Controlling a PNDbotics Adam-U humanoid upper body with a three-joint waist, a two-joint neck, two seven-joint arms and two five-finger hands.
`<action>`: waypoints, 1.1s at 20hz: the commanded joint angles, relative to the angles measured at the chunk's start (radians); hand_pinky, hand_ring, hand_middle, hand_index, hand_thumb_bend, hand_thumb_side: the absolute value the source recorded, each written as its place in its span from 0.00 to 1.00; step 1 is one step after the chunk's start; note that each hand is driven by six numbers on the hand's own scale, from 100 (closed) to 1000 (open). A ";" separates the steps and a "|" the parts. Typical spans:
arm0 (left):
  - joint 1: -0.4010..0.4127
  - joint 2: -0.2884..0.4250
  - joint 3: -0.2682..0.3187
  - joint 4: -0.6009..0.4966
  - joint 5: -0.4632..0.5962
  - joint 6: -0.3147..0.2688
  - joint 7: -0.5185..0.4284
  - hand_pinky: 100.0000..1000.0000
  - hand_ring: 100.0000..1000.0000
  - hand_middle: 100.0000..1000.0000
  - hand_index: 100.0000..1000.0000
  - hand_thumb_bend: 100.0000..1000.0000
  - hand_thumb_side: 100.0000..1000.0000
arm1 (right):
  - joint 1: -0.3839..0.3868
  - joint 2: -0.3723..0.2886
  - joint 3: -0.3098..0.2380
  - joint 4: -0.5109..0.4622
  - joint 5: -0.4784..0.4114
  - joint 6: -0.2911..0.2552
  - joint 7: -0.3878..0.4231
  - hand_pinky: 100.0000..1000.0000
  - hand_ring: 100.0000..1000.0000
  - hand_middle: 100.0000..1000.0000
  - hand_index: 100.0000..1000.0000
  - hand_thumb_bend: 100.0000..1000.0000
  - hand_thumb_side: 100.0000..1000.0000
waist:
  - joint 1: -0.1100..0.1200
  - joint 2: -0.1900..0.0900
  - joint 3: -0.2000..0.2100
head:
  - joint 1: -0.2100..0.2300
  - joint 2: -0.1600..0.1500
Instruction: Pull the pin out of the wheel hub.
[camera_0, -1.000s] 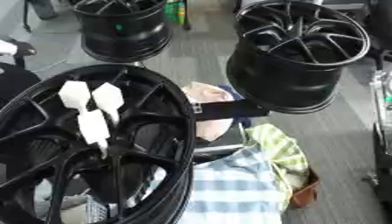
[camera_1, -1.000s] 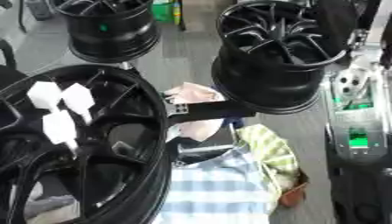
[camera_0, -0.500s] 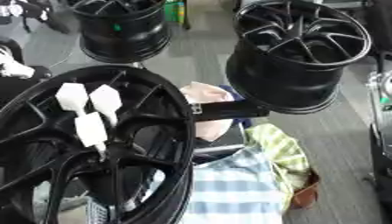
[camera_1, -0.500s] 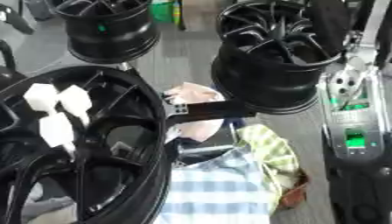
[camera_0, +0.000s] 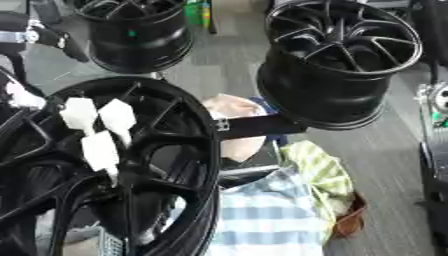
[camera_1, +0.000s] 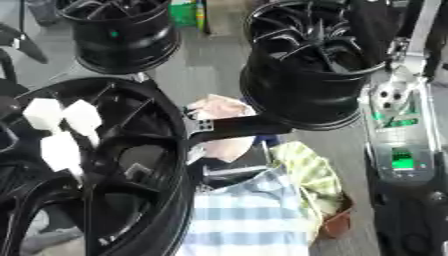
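Lying lower left, black wheel hub (camera_0: 131, 170) (white pieces (camera_0: 98, 127) on spokes).

Both head eyes look steeply down, close over the near wheel hub (camera_0: 105, 165), sharing it.

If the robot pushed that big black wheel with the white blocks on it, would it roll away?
Probably not easily. The big black wheel looks like thick metal, so likely heavy and stiff. It seems to lie tilted rather than on its edge, so sliding seems likelier than rolling. The white blocks might shake loose.

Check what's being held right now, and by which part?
Nothing visibly held: no hand touches the white pieces on the near wheel hub.
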 joint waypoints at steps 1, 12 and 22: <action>-0.009 0.034 -0.005 -0.009 0.010 -0.166 -0.161 0.90 0.85 0.78 0.89 0.38 0.43 | -0.012 -0.024 -0.003 -0.009 -0.009 -0.003 -0.005 0.71 0.70 0.63 0.81 0.00 0.59 | 0.002 -0.013 -0.001 | 0.002 -0.013; -0.008 0.016 -0.030 0.037 -0.001 -0.146 -0.161 0.88 0.83 0.76 0.89 0.36 0.44 | -0.007 -0.021 -0.003 -0.008 -0.018 -0.006 -0.018 0.71 0.70 0.63 0.81 0.00 0.59 | 0.002 -0.012 -0.003 | 0.007 -0.013; -0.009 -0.023 -0.039 0.136 -0.044 -0.150 -0.161 0.87 0.80 0.70 0.88 0.36 0.41 | 0.000 -0.019 -0.008 -0.010 -0.023 -0.008 -0.028 0.71 0.70 0.63 0.81 0.00 0.59 | 0.002 -0.012 -0.008 | 0.009 -0.013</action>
